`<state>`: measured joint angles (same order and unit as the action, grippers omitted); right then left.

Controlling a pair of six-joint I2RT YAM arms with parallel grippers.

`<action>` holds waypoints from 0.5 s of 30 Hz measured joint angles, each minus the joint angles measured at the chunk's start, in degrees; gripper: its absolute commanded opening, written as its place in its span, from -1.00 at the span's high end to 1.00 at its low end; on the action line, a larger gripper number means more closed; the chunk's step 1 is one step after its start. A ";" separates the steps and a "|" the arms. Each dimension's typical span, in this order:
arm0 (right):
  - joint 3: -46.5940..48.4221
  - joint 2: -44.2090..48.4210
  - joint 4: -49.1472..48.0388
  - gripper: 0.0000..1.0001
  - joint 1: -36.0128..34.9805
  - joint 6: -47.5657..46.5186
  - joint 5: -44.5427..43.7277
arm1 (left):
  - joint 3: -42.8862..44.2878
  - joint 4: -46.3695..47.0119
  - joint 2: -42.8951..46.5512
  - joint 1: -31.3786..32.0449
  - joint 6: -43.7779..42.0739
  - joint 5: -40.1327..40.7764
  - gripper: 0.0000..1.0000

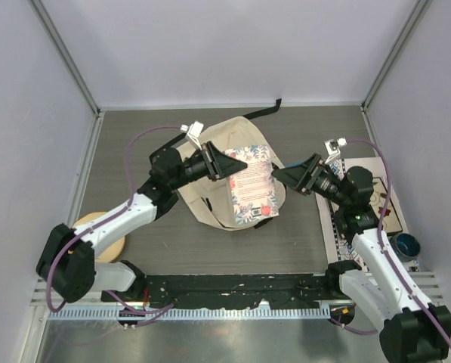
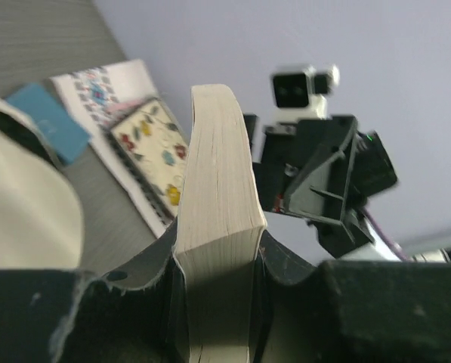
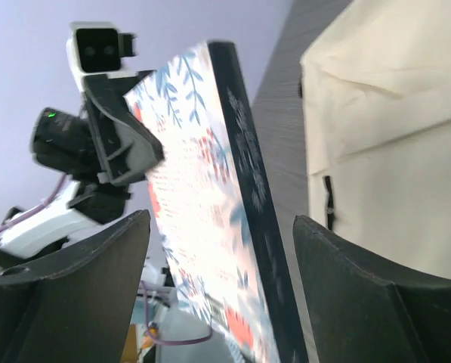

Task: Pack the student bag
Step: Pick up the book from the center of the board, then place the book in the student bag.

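Observation:
The cream student bag (image 1: 206, 200) lies in the middle of the table. A book with a floral cover (image 1: 252, 185) is held above it. My left gripper (image 1: 236, 161) is shut on the book's left edge; in the left wrist view the book's cream page block (image 2: 219, 174) sits clamped between the black fingers (image 2: 142, 276). My right gripper (image 1: 279, 175) is open at the book's right edge. In the right wrist view the book (image 3: 210, 212) stands between the wide-apart fingers (image 3: 346, 265) with a gap on each side, and the bag (image 3: 391, 136) is beyond it.
A round wooden object (image 1: 97, 236) sits by the left arm. Patterned notebooks and papers (image 1: 365, 204) and a blue cup (image 1: 405, 243) lie at the right. The left wrist view shows a blue card (image 2: 47, 121) and a floral notebook (image 2: 153, 151) on the table.

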<state>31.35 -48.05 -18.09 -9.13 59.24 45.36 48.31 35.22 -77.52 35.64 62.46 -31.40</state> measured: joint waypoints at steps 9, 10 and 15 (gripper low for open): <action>-12.81 10.45 5.66 -0.68 -0.74 3.37 -8.90 | -3.78 -13.00 12.79 -0.46 -3.04 22.67 1.00; -14.38 10.67 5.68 -0.68 -1.25 4.63 -9.40 | -4.81 -12.70 13.25 -0.52 -2.32 24.74 1.00; -17.73 11.15 1.01 -0.70 -5.27 10.75 -12.92 | -8.50 -12.33 13.18 -0.48 1.62 30.25 1.00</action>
<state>13.63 -36.91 -17.08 -14.39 70.00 32.45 39.81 22.90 -64.34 35.16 64.07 -1.15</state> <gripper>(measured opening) 0.843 0.301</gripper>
